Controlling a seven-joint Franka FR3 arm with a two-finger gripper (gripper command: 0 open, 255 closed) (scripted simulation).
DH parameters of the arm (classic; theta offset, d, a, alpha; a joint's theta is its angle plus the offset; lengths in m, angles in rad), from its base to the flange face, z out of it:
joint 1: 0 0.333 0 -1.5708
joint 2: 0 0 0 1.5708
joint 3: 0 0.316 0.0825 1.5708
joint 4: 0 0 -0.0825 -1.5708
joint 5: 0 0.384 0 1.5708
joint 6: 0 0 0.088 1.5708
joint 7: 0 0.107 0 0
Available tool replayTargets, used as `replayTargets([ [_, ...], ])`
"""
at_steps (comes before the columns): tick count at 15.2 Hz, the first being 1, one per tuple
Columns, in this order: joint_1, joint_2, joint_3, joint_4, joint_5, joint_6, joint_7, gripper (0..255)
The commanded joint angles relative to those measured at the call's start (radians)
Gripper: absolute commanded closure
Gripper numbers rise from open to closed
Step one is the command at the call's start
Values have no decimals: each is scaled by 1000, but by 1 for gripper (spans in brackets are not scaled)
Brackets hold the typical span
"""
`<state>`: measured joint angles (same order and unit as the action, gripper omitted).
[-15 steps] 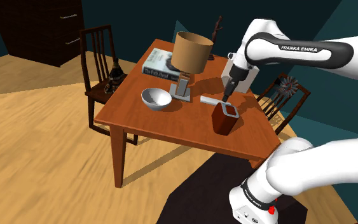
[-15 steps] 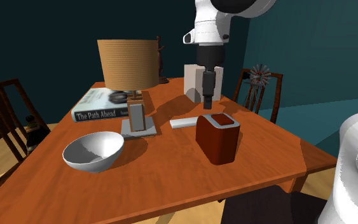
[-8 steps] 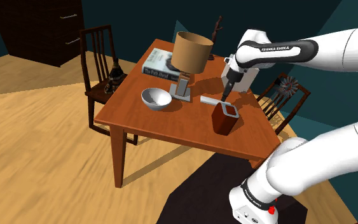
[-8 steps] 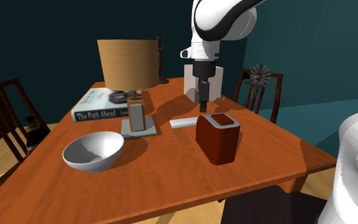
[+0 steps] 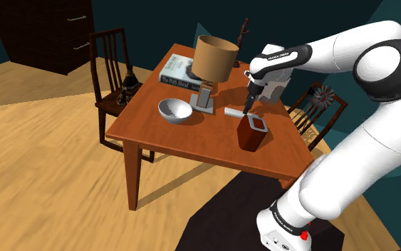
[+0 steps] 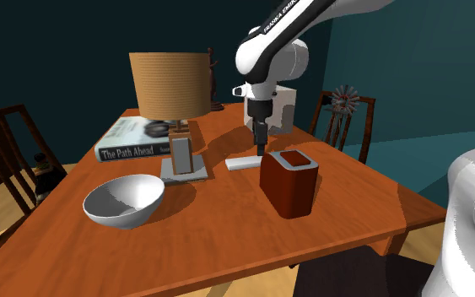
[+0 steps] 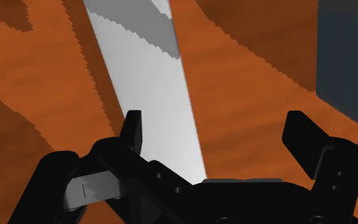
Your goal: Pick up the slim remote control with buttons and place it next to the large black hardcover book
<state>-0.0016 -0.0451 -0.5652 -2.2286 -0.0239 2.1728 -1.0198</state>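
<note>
Gripper [image 6: 261, 145]: lowered since a second ago, now just above the remote [image 6: 244, 162]; pick-up judged imminent, grasp not yet made. Fingers wide apart, empty, touching nothing; remote off-centre between them. Remote: pale flat slab on the table [image 6: 227, 245], just beside red-brown box [image 6: 289, 181]. Book [image 6: 130, 139]: well apart from box.

A lamp [image 5: 215, 60], grey bowl [image 5: 175, 109] and brown bin [image 5: 251, 134] share the table [image 5: 191, 137].

Dim, sharp renders — dark shadows lie across the table [image 6: 227, 228], their edges jagged in the wrist view.
</note>
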Motion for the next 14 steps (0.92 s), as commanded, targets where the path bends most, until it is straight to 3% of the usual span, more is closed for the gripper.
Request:
replayTargets([
  [1, -8, 93, -19, 62, 64, 15, -100, 0],
  [3, -23, 156, -19, 105, 108, 23, -160, 0],
  [10, -34, 221, -7, 65, 160, 116, -196, 0],
  [14, -34, 221, -7, 65, 160, 116, -196, 0],
])
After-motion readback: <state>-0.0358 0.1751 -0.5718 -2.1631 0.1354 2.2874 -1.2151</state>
